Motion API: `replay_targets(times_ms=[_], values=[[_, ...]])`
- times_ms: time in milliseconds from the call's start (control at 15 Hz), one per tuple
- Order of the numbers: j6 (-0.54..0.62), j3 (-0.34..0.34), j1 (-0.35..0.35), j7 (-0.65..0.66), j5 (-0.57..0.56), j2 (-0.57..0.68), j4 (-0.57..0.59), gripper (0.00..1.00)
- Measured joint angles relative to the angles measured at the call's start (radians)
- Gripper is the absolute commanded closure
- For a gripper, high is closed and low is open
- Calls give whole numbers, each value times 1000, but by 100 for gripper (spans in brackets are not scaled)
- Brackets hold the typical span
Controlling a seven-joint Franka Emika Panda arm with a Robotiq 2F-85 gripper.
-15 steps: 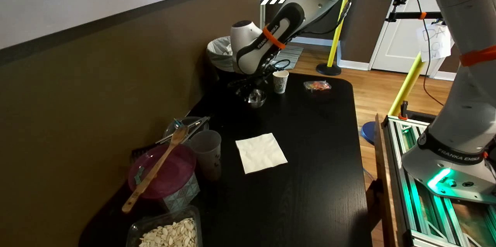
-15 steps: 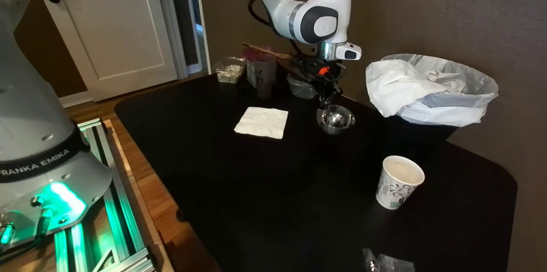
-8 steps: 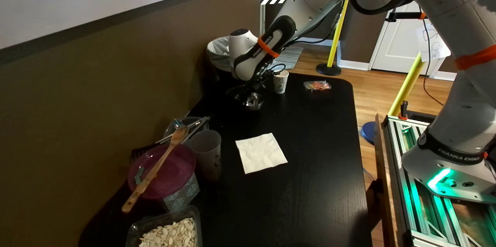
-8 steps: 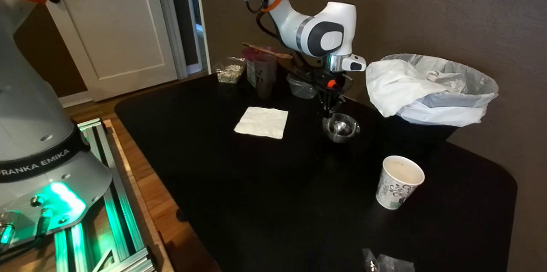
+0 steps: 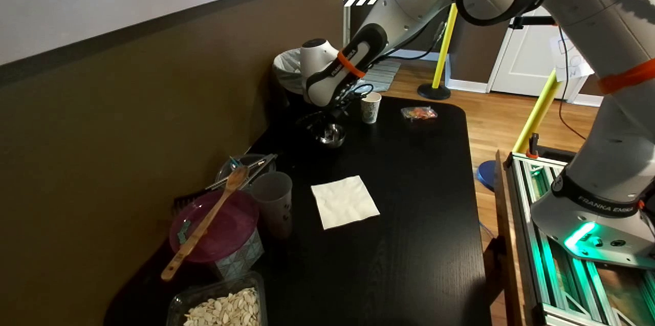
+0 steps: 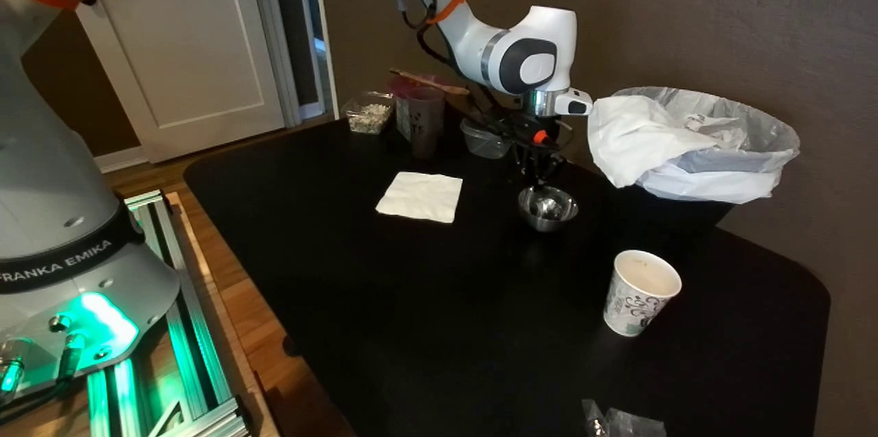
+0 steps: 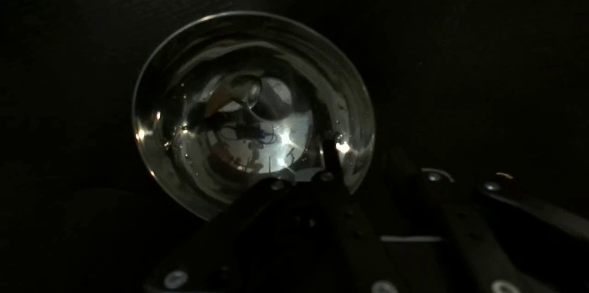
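Note:
A small shiny metal bowl (image 6: 547,213) stands upright on the black table in both exterior views (image 5: 332,137). In the wrist view the bowl (image 7: 248,113) is seen from above, with reflections inside and nothing clearly lying in it. My gripper (image 7: 363,157) is low at the bowl's rim. One dark finger is inside the bowl and the other is outside it, with a visible gap between them. In an exterior view the gripper (image 6: 529,178) is just behind the bowl's rim. The fingertips are dark, so I cannot tell whether they touch the bowl.
A white napkin (image 6: 420,197) lies left of the bowl. A paper cup (image 6: 638,300) and lined trash bin (image 6: 693,176) stand to the right. Along the wall are a tall cup (image 5: 274,205), a pink bowl (image 5: 233,223) under a wooden spoon (image 5: 207,223), and a seed tub (image 5: 225,310).
My gripper and the metal bowl have moved lower and toward the trash-bin side, away from the napkin. The bowl now looks level on the table, and the fingers look more spread.

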Motion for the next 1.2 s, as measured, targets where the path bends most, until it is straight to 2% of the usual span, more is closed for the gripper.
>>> replay_targets(times_ms=[267,333,600,800,1200], values=[[-15,13,7,-17,-1,-37,-17,5],[-21,14,16,-18,-4,-62,-36,1],[-136,16,74,-10,-21,-216,-166,0],[-147,21,127,7,-77,-347,-293,0],[-153,114,164,8,-75,-518,-485,0]])
